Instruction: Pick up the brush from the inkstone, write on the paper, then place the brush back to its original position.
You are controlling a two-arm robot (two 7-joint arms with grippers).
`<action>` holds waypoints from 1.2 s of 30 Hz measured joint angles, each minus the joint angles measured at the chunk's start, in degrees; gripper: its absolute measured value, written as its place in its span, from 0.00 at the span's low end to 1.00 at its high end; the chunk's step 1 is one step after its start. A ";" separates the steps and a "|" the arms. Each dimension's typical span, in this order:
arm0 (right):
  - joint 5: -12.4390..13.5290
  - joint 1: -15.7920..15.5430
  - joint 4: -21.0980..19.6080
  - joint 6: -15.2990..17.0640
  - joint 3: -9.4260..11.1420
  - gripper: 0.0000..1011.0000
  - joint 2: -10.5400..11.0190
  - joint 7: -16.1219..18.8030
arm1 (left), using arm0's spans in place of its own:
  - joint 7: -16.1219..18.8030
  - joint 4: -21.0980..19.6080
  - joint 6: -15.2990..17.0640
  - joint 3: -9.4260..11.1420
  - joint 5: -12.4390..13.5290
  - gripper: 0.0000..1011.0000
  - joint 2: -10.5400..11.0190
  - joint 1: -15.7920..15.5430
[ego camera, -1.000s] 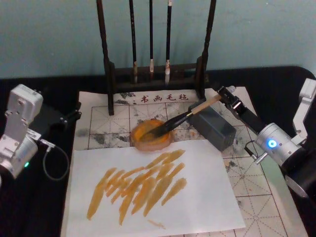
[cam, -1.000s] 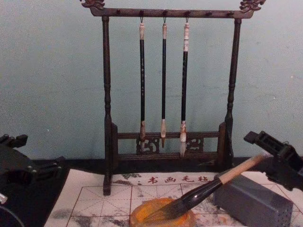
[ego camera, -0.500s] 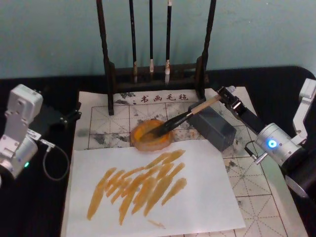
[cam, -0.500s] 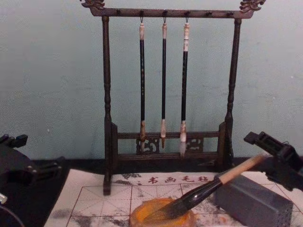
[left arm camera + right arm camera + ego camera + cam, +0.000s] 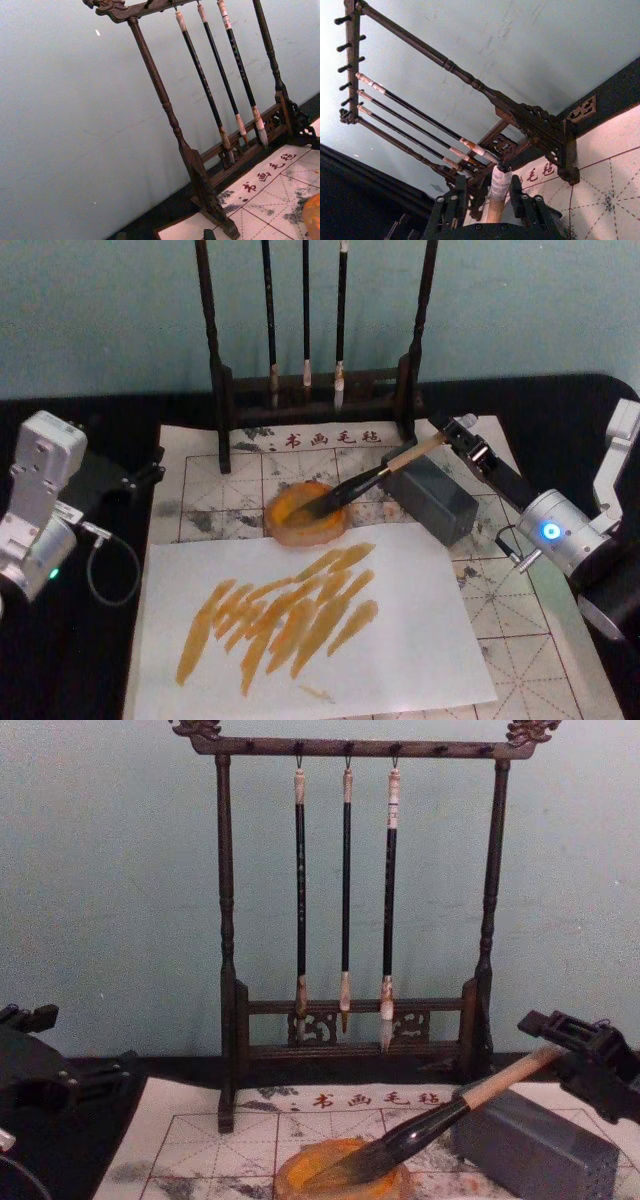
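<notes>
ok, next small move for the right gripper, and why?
Probably finish closing the right gripper on the handle. The brush lies with its tip in the inkstone and its handle across the grey block, orange strokes are on the white sheet, and the fingers are closing around the end cap, so it looks to be taking hold. Left gripper sits parked at the left.

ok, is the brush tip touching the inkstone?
Touching. In the chest view the brush tip lies in the orange inkstone with no gap, and its handle leans on the grey block.
</notes>
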 joint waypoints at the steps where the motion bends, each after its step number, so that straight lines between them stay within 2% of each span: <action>1: 0.00 0.00 0.00 0.00 0.00 0.55 0.00 0.00 | 0.00 0.00 0.00 0.00 0.00 0.99 0.00 0.00; 3: 0.00 0.00 0.00 0.00 0.00 0.49 0.00 0.00 | 0.00 0.00 0.00 0.00 0.00 0.99 0.00 0.00; 4: 0.00 0.00 0.00 0.00 0.00 0.43 0.00 0.00 | 0.00 0.00 0.00 0.00 0.00 0.99 0.00 0.00; 5: 0.00 0.00 0.00 0.00 0.00 0.43 0.00 0.00 | 0.00 0.00 0.00 0.00 0.00 0.99 0.00 0.00; 7: 0.00 0.00 0.00 0.00 0.00 0.34 0.00 0.00 | 0.00 0.01 0.00 0.00 0.00 0.99 0.00 0.00; 10: 0.00 0.00 0.00 0.00 0.00 0.27 0.00 0.00 | 0.00 0.00 0.00 0.00 0.00 0.99 0.00 0.00; 11: 0.00 0.00 0.00 0.00 0.00 0.21 0.00 0.00 | 0.00 0.00 0.00 0.00 0.00 0.99 0.00 0.00; 13: 0.00 0.00 0.00 0.00 0.00 0.18 0.00 0.00 | 0.00 0.00 0.00 0.00 0.00 0.99 0.00 0.00; 36: 0.00 0.00 0.00 0.00 0.00 0.18 0.00 0.00 | 0.00 0.00 0.00 0.00 0.00 0.99 0.00 0.00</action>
